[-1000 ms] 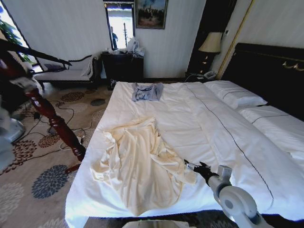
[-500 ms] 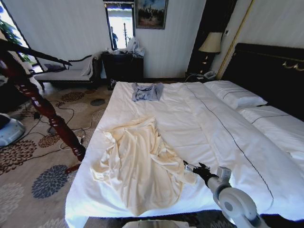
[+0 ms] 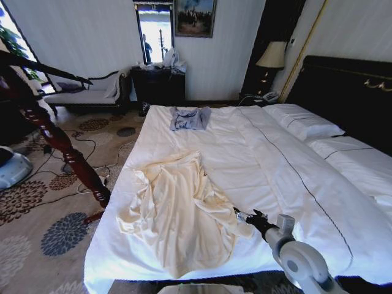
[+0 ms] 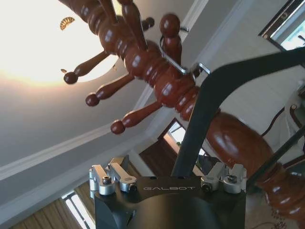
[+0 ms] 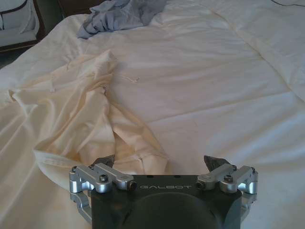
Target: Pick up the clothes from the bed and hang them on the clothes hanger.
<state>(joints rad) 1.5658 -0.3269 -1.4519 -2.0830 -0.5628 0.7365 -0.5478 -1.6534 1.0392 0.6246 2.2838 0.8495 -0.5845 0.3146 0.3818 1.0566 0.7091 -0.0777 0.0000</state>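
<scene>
One cream garment (image 3: 177, 211) seen spread flat on bed (image 3: 257, 165), near foot end. Right pincer (image 3: 244, 217) held low at garment's right edge, fingers apart. Left pincer (image 4: 167, 179) raised beside wooden post (image 4: 157, 71), open near dark hanger (image 4: 214, 100).

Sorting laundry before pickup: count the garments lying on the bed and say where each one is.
2. The cream clothes lie spread near the foot of the bed, close to the open right pincer. A small grey-blue garment lies crumpled at the bed's far edge. Nothing suggests others hidden.
</scene>
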